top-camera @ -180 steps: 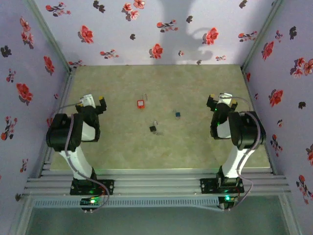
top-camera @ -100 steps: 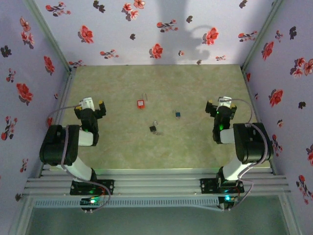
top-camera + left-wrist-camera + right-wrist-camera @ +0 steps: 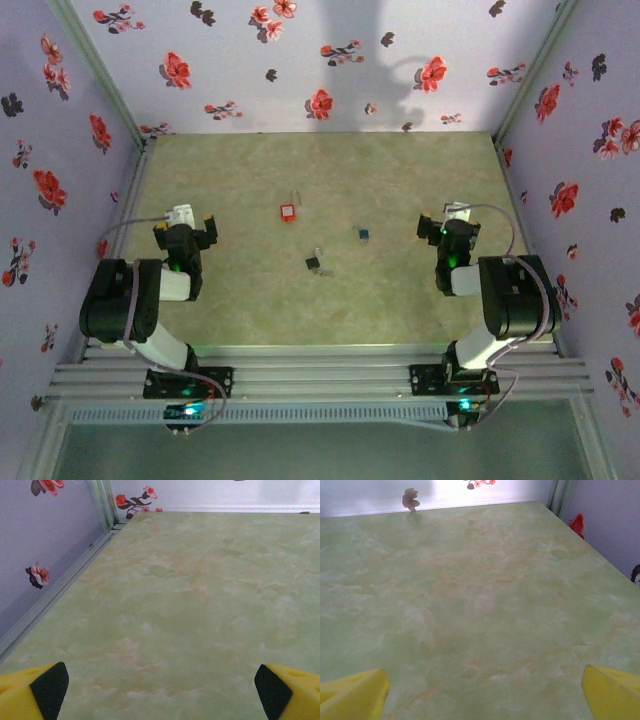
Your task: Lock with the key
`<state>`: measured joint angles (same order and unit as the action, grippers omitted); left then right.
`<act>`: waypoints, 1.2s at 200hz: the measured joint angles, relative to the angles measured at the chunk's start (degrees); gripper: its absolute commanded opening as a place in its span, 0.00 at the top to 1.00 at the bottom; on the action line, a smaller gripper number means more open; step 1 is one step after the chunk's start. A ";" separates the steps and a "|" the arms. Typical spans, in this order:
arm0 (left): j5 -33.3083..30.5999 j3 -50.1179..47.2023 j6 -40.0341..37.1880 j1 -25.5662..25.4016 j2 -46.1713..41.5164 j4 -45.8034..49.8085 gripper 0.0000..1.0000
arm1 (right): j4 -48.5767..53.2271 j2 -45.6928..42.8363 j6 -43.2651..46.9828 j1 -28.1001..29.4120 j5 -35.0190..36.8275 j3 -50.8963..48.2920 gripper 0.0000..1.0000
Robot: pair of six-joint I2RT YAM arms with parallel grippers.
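The key [image 3: 314, 262], tiny with a black square head and a short metal blade, lies on the green table near the middle. A small red padlock [image 3: 288, 211] with a thin metal shackle lies beyond it, up and to the left. My left gripper [image 3: 184, 222] stands open near the left side, well away from both. My right gripper [image 3: 449, 224] stands open on the right side. In the left wrist view the yellow fingertips [image 3: 37, 690] are spread wide over bare table. The right wrist view shows yellow fingertips [image 3: 355, 695] just as wide, nothing between them.
A tiny blue-headed piece [image 3: 363, 234] lies right of the key. Flowered lilac walls [image 3: 300, 60] close the table at back and both sides. A metal rail [image 3: 60, 587] runs along the left wall. The arm bases sit on the near rail [image 3: 320, 375].
Both arms have folded back and down toward their bases; the grippers sit lower and nearer the table. The key, padlock and blue piece have not moved.
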<state>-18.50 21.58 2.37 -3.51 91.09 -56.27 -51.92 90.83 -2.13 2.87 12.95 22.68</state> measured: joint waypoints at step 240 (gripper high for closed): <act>2.08 0.13 36.76 -6.16 -55.21 46.31 0.00 | 54.82 -37.46 -28.83 15.06 -8.26 18.08 0.01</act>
<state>-16.43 21.71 39.13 -9.67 35.88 -9.96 2.90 53.36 -30.96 17.93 4.69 40.75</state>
